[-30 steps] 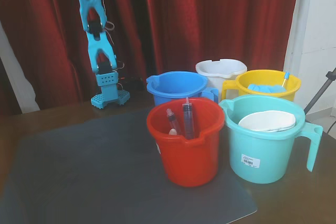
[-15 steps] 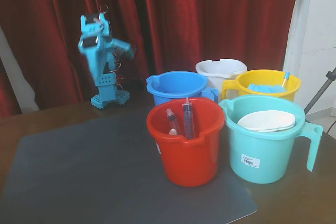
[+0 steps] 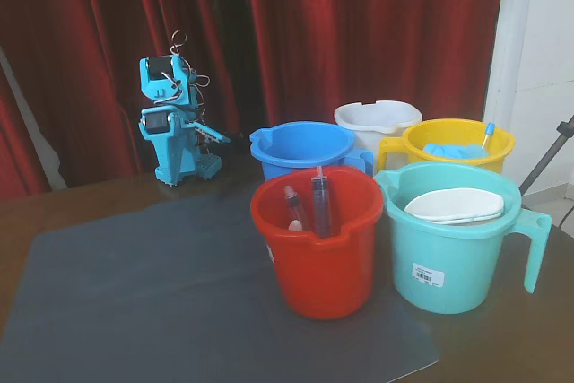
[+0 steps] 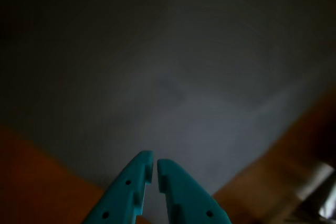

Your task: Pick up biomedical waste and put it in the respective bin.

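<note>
We see the turquoise claw (image 4: 155, 165) pinched nearly closed, empty, over the grey mat (image 4: 173, 77) — arm folded at upper left. Flat white oval item already lies inside the large turquoise plastic bucket (image 3: 448, 262), lower right — drop looks done.

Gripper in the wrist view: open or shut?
Shut and empty: the gripper fingertips nearly meet, with only the grey mat beneath.
</note>
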### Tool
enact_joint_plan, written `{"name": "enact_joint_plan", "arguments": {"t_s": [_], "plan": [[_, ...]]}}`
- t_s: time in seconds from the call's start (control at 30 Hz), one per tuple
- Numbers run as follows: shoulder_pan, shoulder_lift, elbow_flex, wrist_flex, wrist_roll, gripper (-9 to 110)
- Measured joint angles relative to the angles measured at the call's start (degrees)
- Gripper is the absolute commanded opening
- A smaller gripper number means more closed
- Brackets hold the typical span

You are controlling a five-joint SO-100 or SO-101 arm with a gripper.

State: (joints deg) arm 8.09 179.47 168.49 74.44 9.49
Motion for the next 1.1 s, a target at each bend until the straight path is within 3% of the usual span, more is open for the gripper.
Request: {"name": "enact_joint_plan", "arguments": {"t_s": [1.1], "plan": [[0.09,0.70,0.00,2.46,0.00,0]]}}
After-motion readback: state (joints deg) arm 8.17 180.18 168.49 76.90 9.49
